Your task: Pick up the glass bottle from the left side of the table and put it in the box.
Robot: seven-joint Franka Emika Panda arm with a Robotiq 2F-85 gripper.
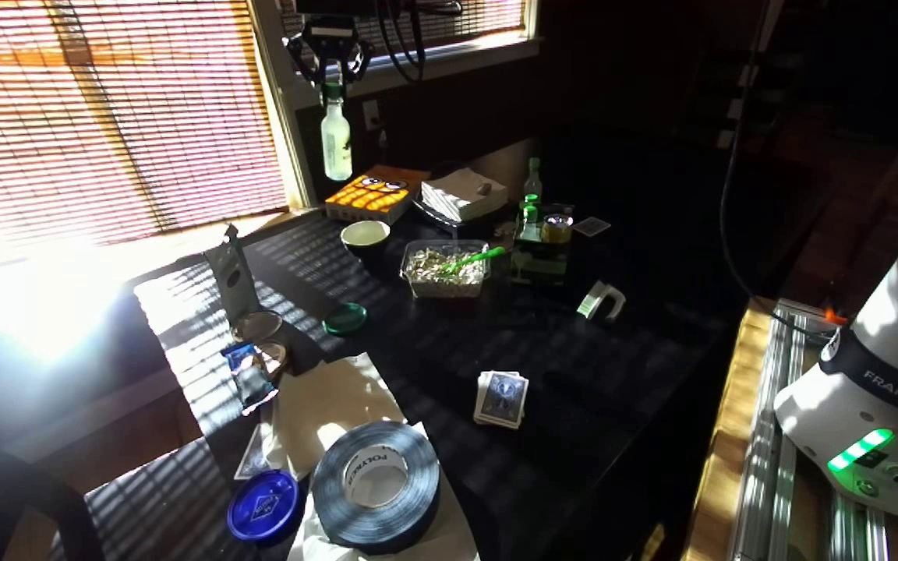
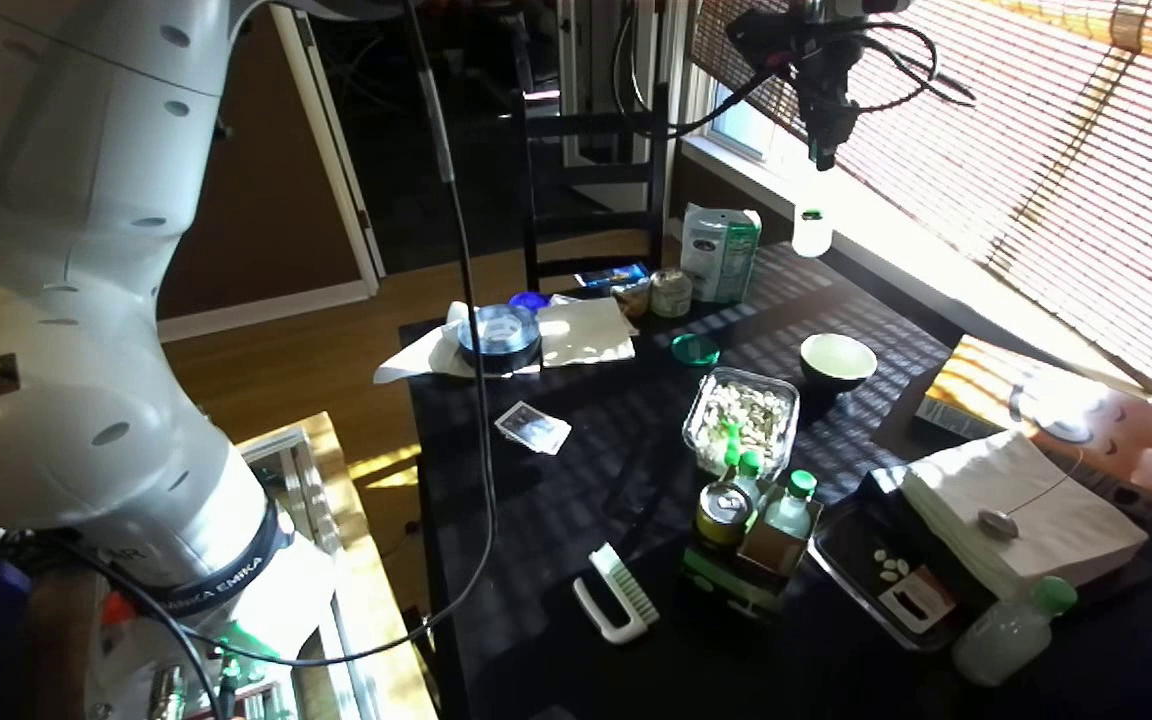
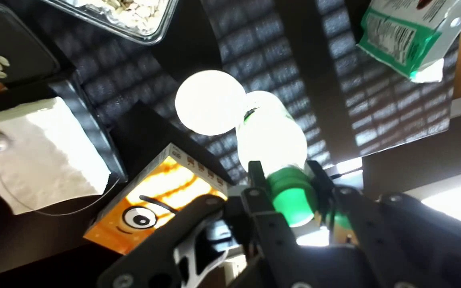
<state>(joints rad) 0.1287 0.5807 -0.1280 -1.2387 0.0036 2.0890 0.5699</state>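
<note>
My gripper (image 1: 332,87) is shut on the green cap of the glass bottle (image 1: 337,144), which is pale and translucent. The bottle hangs upright, well above the window side of the table. In an exterior view the bottle (image 2: 812,236) is partly washed out by window light below the gripper (image 2: 823,158). In the wrist view the cap sits between the fingers (image 3: 284,172) and the bottle body (image 3: 270,138) glows white. A dark green and brown cardboard carton (image 2: 736,585) holds green-capped bottles (image 2: 790,512) and a can (image 2: 724,512). No pale cardboard box clearly shows.
A napkin stack (image 2: 1026,500) stands beside a flat orange box (image 2: 1066,405). A bowl (image 2: 838,358) and a clear seed container (image 2: 744,410) stand mid-table. Another bottle (image 2: 1008,632) stands beyond the carton. A brush (image 2: 618,597), cards (image 2: 534,427) and tape (image 2: 501,335) lie around.
</note>
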